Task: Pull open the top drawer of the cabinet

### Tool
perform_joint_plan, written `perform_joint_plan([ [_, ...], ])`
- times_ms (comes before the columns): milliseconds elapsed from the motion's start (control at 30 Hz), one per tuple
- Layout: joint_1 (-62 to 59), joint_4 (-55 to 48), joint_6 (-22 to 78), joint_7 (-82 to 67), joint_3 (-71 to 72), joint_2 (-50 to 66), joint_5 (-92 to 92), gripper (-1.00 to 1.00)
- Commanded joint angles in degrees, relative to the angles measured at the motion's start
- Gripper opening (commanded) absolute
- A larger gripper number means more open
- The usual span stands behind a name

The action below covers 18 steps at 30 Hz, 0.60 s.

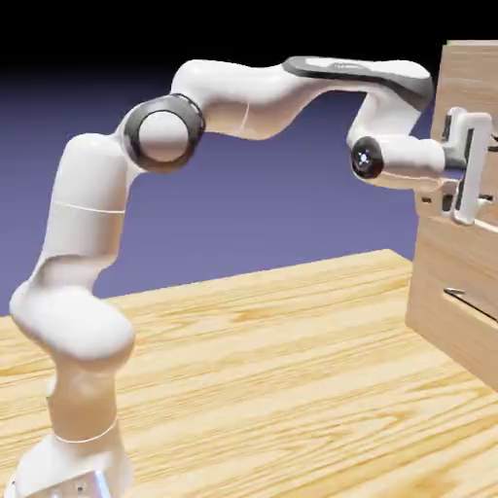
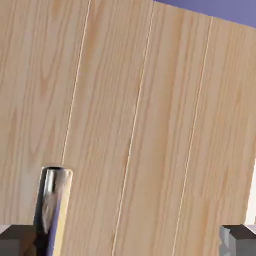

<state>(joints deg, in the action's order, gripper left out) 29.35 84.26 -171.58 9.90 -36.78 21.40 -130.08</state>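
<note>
The cabinet (image 1: 443, 282) of pale wood-grain stands at the exterior view's right edge. My gripper (image 1: 484, 167) is level with the top drawer (image 1: 472, 78), right at its front, and the hand covers the drawer's handle there. In the hand view the cabinet's wood (image 2: 150, 125) fills the picture, its seams running nearly upright. The rounded end of a dark bar handle (image 2: 52, 200) shows at the lower left, just inside the left fingertip (image 2: 17, 241). The right fingertip (image 2: 239, 241) stands far from it. My gripper (image 2: 128, 244) is open, with the bar between the fingers and hard against the left one.
Below my hand a look-alike drawer front bears its own slim dark handle (image 1: 467, 297). The wood-grain tabletop (image 1: 272, 370) stretches from the robot's base to the cabinet's foot.
</note>
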Motion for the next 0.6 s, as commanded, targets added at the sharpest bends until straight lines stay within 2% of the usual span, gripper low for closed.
perform_joint_plan([
  [0, 0.55, -1.47, 0.05, -0.62, -0.71, 1.04, -2.49, 0.0],
  [267, 4.02, -10.76, 0.34, -4.56, -5.16, 7.58, -18.24, 0.0],
  [567, -3.38, -27.33, -2.78, 17.87, -1.51, 20.23, -1.37, 0.0],
])
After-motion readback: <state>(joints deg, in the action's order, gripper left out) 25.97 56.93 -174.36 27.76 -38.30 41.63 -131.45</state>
